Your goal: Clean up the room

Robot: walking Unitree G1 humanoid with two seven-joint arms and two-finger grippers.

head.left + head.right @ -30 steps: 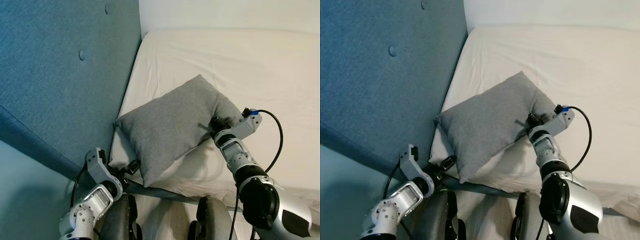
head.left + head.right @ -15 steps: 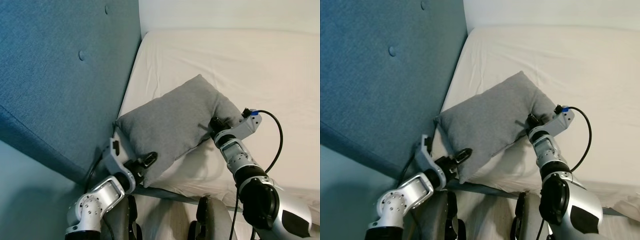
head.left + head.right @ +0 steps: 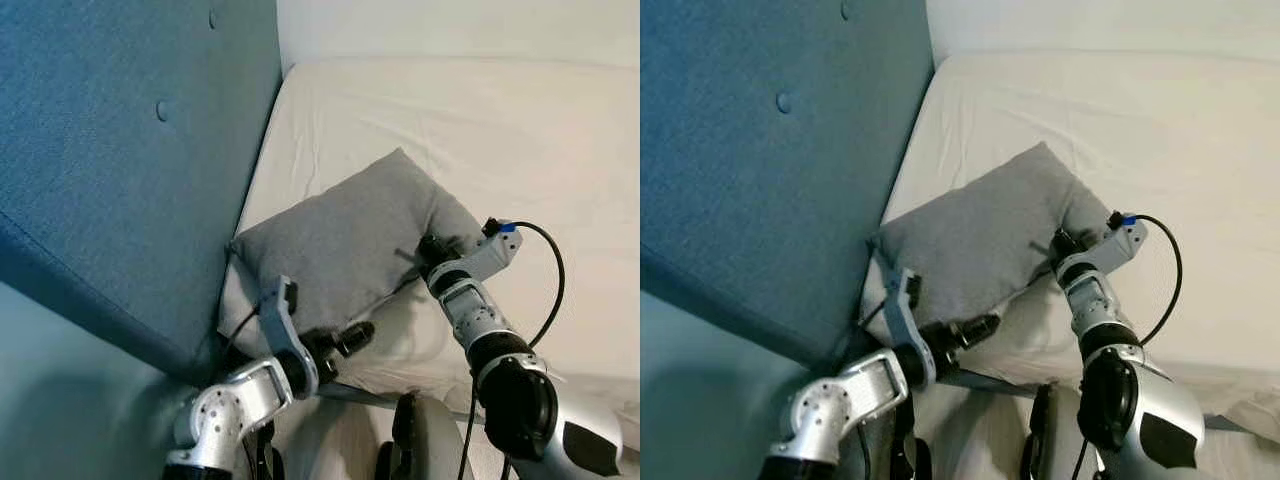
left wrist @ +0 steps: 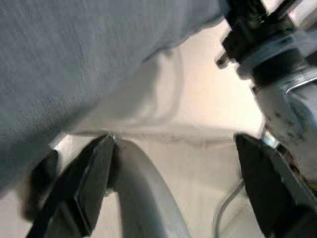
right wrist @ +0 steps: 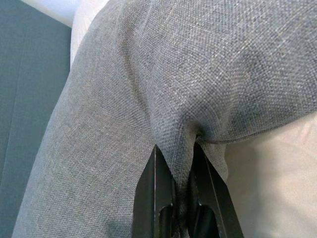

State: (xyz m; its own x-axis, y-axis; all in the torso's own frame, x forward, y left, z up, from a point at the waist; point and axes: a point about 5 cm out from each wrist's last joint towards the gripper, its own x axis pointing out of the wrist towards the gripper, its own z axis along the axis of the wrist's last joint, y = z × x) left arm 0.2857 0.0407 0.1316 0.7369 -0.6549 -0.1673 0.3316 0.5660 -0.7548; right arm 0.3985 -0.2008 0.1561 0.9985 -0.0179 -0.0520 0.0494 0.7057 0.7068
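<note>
A grey pillow (image 3: 340,250) lies askew on the white bed (image 3: 500,130), its left corner against the blue headboard (image 3: 120,150). My right gripper (image 3: 430,248) is shut on a pinch of fabric at the pillow's right edge; in the right wrist view the two black fingers (image 5: 157,178) clamp a fold of grey cloth (image 5: 163,89). My left gripper (image 3: 356,335) sits at the bed's near edge, just right of the pillow's lower corner. In the left wrist view its fingers (image 4: 91,173) stand wide apart and open, with the pillow (image 4: 74,59) above them and nothing between.
The padded headboard rises along the left, with pale wall (image 3: 60,400) below it. A grey bed rail (image 3: 350,392) runs under the mattress edge. My own dark legs (image 3: 425,445) show at the bottom. The right arm's black cable (image 3: 555,270) loops over the sheet.
My left arm has swung up and to the right, from beside the headboard to just right of the pillow's lower corner. The right gripper and the pillow have stayed put.
</note>
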